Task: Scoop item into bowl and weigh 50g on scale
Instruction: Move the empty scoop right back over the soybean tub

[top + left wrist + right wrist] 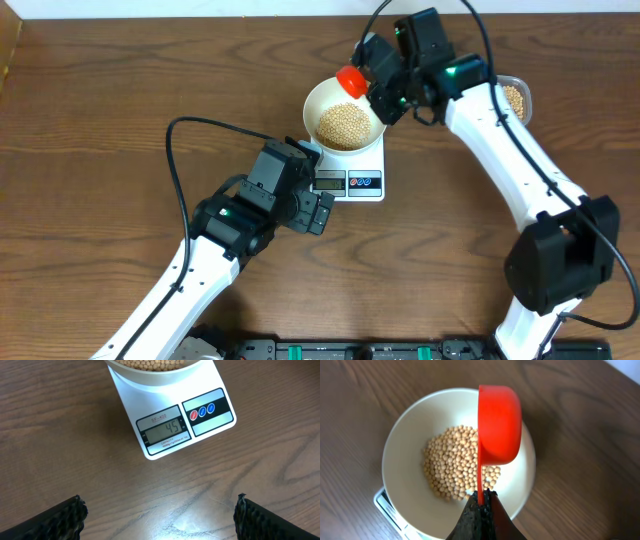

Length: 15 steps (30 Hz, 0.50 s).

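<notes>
A cream-white bowl [325, 100] holding tan beans [343, 125] stands on the white scale [372, 165]. The scale's display [165, 431] reads 45 in the left wrist view, where the bowl's rim [150, 375] shows at the top. My right gripper [384, 100] is shut on the handle of a red scoop [351, 80], held tipped on its side over the bowl. In the right wrist view the scoop [499, 422] hangs above the beans [452, 467] in the bowl [405, 440]. My left gripper [320, 212] is open and empty over the table in front of the scale.
A clear plastic tub [516, 98] with more beans sits at the back right, behind my right arm. Cables loop over the table at the left and back. A black rail runs along the front edge.
</notes>
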### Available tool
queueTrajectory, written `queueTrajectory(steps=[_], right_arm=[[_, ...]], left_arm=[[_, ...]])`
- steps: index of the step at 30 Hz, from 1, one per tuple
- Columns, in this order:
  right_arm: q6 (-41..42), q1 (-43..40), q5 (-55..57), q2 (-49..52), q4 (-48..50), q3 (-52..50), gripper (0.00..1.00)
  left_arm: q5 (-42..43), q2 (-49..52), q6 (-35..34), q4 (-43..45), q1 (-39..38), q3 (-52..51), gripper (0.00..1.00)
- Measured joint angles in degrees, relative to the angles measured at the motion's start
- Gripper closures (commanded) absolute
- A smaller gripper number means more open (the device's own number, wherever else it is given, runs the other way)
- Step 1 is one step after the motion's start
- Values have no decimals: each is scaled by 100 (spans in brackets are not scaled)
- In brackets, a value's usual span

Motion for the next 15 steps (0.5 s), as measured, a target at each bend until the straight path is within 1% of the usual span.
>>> queueTrajectory(steps=[5,9,15], right_arm=[[291,-619,-671,-258,138,0,99],[535,-1405,-1213,-560,153,2,99],[874,-2406,-1652,-739,118,11,99]], left_arm=[[0,0,0,0,0,0,4],[0,0,0,0,0,0,4],[0,0,0,0,0,0,4]])
